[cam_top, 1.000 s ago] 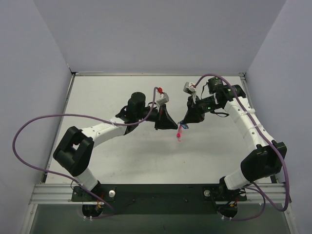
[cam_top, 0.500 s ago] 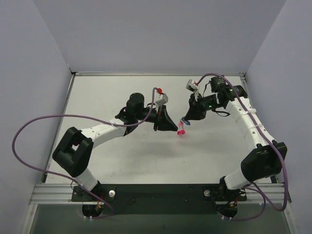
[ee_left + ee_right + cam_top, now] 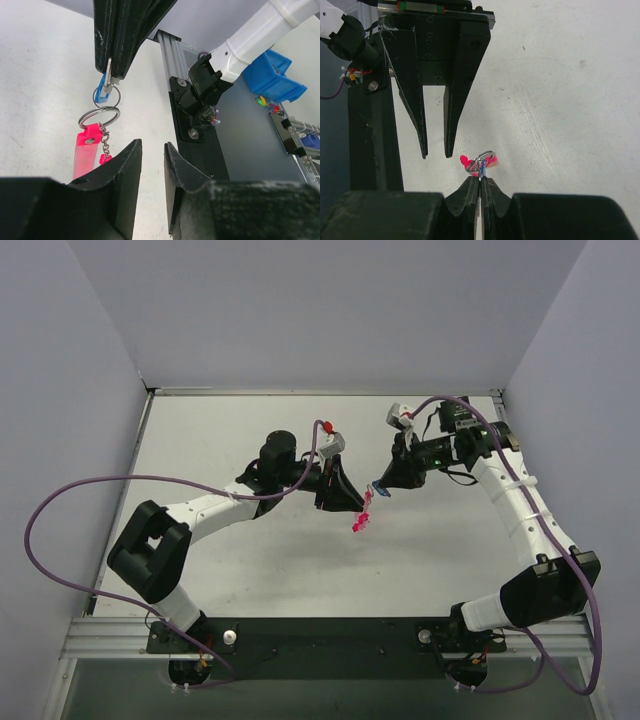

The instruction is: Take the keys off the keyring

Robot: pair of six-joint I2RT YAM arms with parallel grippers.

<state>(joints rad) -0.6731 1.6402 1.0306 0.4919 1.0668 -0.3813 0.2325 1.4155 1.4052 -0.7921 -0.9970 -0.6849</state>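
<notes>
My right gripper is shut on the blue key, pinching it by its silvery blade above the table. Under that key the keyring hangs as a thin silvery loop. A pink key and a short chain dangle from the loop. In the top view the pink keys hang between the two grippers. My left gripper stands just beside and below the bunch. It is open by a narrow gap with nothing between its fingers. From the right wrist, the keyring shows just past my fingertips.
The white table is walled on three sides. An aluminium rail and the black base plate run along the near edge. A blue bin stands beyond the rail.
My left gripper has opened and let go of the pink keys. The bunch now dangles lower and a little to the left. It hangs only from the blue key in my right gripper.
</notes>
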